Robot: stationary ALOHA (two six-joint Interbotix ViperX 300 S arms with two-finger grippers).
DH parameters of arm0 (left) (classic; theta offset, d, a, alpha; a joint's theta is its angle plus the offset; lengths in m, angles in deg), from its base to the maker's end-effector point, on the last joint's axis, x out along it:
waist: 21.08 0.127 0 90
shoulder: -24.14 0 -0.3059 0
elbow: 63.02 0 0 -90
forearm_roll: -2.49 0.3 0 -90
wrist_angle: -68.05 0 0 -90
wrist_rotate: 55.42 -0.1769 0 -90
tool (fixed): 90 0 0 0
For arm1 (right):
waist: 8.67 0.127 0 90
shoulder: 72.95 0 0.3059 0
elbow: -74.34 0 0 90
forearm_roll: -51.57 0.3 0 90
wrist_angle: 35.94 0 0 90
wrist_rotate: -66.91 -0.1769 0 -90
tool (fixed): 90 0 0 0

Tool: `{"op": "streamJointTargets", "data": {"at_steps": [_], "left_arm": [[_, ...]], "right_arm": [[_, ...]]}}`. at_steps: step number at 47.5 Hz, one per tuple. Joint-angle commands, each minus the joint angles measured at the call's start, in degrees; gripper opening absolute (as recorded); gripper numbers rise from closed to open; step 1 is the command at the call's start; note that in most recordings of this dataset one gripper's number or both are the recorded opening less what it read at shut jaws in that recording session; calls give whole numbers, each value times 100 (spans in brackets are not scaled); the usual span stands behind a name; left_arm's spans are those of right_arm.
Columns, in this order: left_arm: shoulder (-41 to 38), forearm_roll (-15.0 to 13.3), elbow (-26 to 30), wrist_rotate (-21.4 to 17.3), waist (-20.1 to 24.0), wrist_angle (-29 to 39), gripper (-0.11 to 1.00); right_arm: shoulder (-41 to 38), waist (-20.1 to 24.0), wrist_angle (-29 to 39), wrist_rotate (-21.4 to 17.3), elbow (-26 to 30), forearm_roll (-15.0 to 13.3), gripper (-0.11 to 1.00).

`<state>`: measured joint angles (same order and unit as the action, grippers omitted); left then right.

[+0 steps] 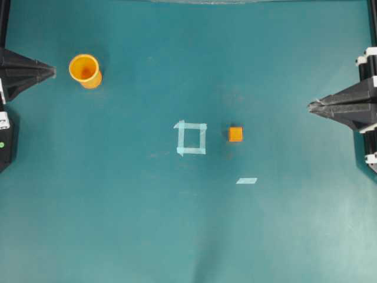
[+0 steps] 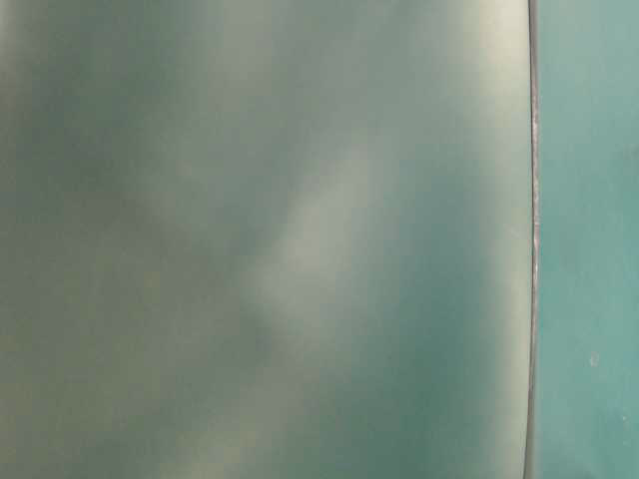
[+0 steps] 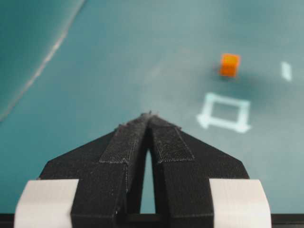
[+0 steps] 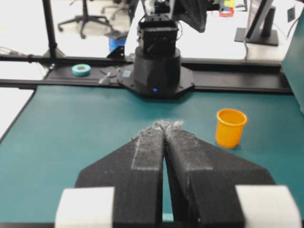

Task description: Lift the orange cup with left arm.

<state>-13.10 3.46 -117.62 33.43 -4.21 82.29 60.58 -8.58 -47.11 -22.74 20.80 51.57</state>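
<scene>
Orange cup (image 1: 84, 70) stood upright near the far left corner of the teal matte table (image 1: 118, 224); smooth plastic, round rim, slightly tapered body. Left gripper (image 1: 53, 72) was closed and empty, its wedge-shaped black tips meeting just beside the cup, apart from it. Right gripper (image 1: 310, 107) at the right edge was likewise closed on nothing, its pads fuzzy. Small orange cube (image 1: 235, 134) sat beside a pale tape square (image 1: 191, 138) mid-table.
</scene>
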Motion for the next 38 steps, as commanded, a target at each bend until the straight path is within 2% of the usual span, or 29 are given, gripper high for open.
{"op": "streamJointTargets", "data": {"at_steps": [1, 14, 32, 35, 38], "left_arm": [[-62, 0, 105, -88, 105, 35, 0], [-62, 18, 53, -281, 79, 290, 0], [-62, 18, 53, -202, 79, 545, 0], [-62, 9, 53, -193, 79, 615, 5], [-70, 9, 53, -176, 79, 659, 16]], "right_arm": [[-35, -9, -18, 0, 149, -9, 0], [-53, 0, 9, 9, 141, -9, 0], [-70, -9, 62, 0, 141, -9, 0], [-70, -9, 62, 0, 149, -18, 0], [-70, 0, 62, 0, 149, -18, 0]]}}
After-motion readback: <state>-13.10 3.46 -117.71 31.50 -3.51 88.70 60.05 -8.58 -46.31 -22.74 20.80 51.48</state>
